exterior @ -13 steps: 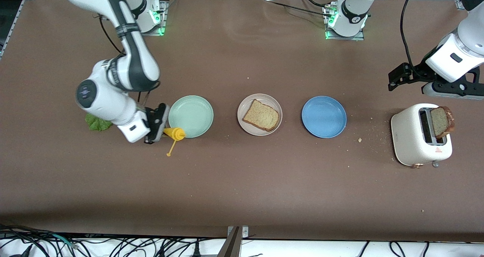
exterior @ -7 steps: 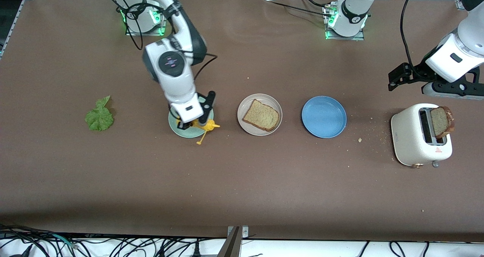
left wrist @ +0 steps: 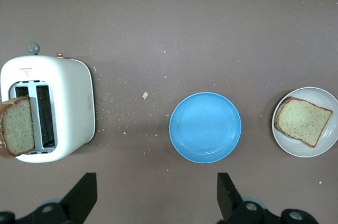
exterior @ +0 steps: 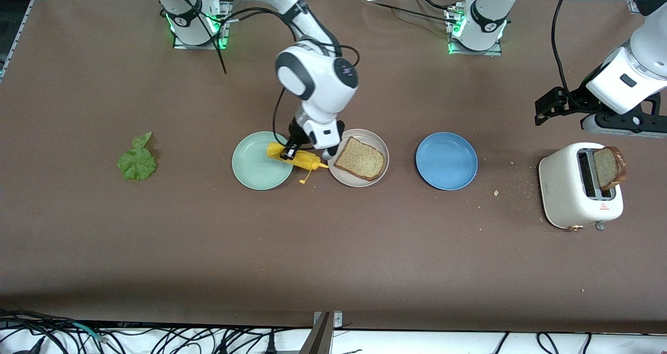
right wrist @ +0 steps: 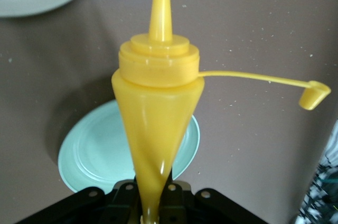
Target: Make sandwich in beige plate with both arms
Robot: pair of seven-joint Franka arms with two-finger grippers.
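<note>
The beige plate point(exterior: 337, 174) holds one bread slice point(exterior: 360, 159); both also show in the left wrist view, the plate point(left wrist: 327, 150) and the slice point(left wrist: 303, 121). A second bread slice point(exterior: 608, 167) stands in the white toaster point(exterior: 564, 192). The green lettuce leaf point(exterior: 137, 159) lies toward the right arm's end of the table. My right gripper point(exterior: 290, 151) is shut on a yellow squeeze bottle point(exterior: 294, 158) and holds it tilted over the gap between the mint green plate point(exterior: 255, 167) and the beige plate, nozzle toward the beige plate. My left gripper point(left wrist: 156, 203) is open and empty, waiting above the table near the toaster.
A blue plate point(exterior: 446, 160) lies between the beige plate and the toaster. Crumbs are scattered beside the toaster. The bottle's loose cap point(right wrist: 313, 96) dangles on its strap. The robot bases stand along the table's edge farthest from the front camera.
My right arm has swung from beside the lettuce past the mint green plate toward the beige plate, carrying the yellow bottle. The left arm has not moved.
</note>
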